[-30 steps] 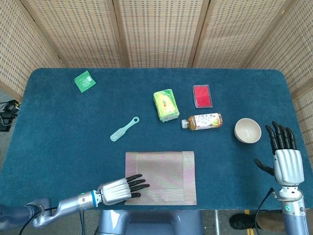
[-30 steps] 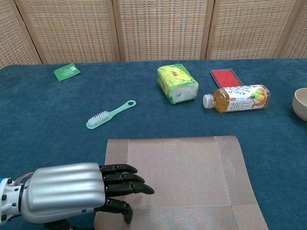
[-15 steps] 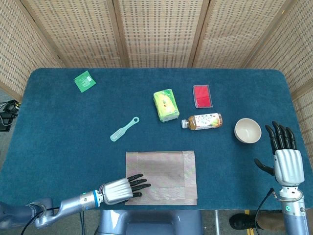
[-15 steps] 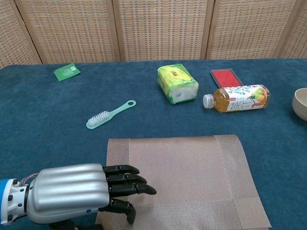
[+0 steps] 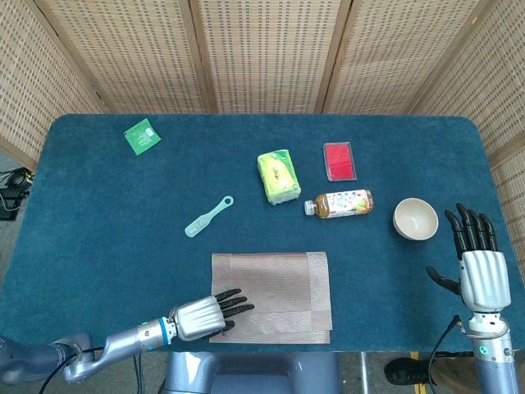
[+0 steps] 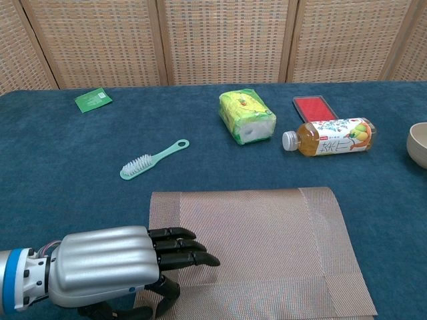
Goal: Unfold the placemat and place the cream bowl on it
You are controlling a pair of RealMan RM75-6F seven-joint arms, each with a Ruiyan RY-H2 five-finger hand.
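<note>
The woven beige placemat (image 5: 273, 297) (image 6: 260, 247) lies flat near the table's front edge. My left hand (image 5: 205, 314) (image 6: 127, 270) rests on its near left corner with fingers stretched out flat and the thumb curled below them; nothing is gripped. The cream bowl (image 5: 415, 218) (image 6: 419, 143) stands upright on the right side, apart from the mat. My right hand (image 5: 480, 267) hovers near the right front edge, just right of and nearer than the bowl, fingers straight and spread, holding nothing. It is outside the chest view.
Beyond the mat lie a tea bottle (image 5: 340, 203) on its side, a yellow-green tissue pack (image 5: 277, 176), a red flat box (image 5: 339, 161), a mint brush (image 5: 208, 216) and a green packet (image 5: 142, 135). Wicker screens stand behind the blue table (image 5: 98, 230).
My left hand has stayed in about the same place, fingers still on the mat's corner. The mat's near edge shifted a little. The right hand has not moved.
</note>
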